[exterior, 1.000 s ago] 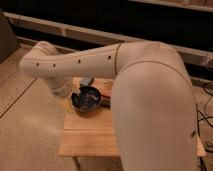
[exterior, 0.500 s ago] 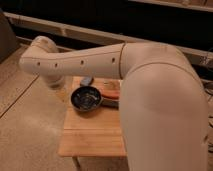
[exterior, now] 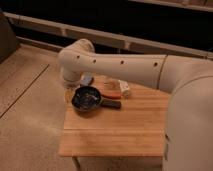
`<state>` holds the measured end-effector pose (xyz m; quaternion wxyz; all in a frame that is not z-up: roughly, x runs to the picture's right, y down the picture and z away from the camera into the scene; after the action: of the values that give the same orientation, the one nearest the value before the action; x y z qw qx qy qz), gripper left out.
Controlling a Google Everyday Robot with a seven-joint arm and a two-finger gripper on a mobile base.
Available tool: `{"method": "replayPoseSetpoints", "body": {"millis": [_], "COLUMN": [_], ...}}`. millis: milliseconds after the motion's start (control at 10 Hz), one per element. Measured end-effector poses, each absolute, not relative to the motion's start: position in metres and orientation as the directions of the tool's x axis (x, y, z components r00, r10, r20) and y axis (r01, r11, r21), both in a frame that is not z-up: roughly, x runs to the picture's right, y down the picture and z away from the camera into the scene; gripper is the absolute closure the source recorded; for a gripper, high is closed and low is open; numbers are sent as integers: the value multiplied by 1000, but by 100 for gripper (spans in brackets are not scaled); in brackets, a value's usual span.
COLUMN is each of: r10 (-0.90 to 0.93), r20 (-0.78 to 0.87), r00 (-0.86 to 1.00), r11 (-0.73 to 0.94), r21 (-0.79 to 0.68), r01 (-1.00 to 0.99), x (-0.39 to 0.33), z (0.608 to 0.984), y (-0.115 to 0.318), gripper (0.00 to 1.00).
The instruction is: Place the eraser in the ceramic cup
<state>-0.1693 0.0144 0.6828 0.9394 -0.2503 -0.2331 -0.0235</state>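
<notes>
The eraser [exterior: 111, 104] is a small dark block lying on the wooden table [exterior: 115, 132], just right of the wide dark bowl [exterior: 86, 98]. The ceramic cup [exterior: 124, 88] is a small cream-white thing at the table's far side, behind the orange item [exterior: 112, 95]. My pale arm [exterior: 125, 65] sweeps in from the right and bends down at the table's far left corner. The gripper [exterior: 70, 89] hangs there, left of the bowl, apart from the eraser and the cup. Nothing shows in it.
A grey-blue flat oblong piece [exterior: 87, 79] lies behind the bowl, next to the arm's bend. My large arm body [exterior: 190, 125] covers the table's right side. Speckled floor [exterior: 25, 110] lies to the left; a dark wall with a pale rail [exterior: 125, 40] stands behind.
The arm's bend has moved right, from beyond the table's left edge to over its far left corner. The bowl, eraser and cup have not moved.
</notes>
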Motion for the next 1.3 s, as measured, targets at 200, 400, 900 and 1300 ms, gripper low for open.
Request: {"method": "replayPoseSetpoints", "body": {"millis": [200,400,900,1300], "r10": [128,137,188,284], "r20": [391,368,261,116], "r00": [911,920,947,952], "r11": [855,850,808,754], "r21": [-510,-521,-589,-641], "r01": [99,82,2,-146], "x": [-140,-133,-92,-51], "z": [686,687,712,748], "y": [23,25,48,65], "gripper": [35,35,35,35]}}
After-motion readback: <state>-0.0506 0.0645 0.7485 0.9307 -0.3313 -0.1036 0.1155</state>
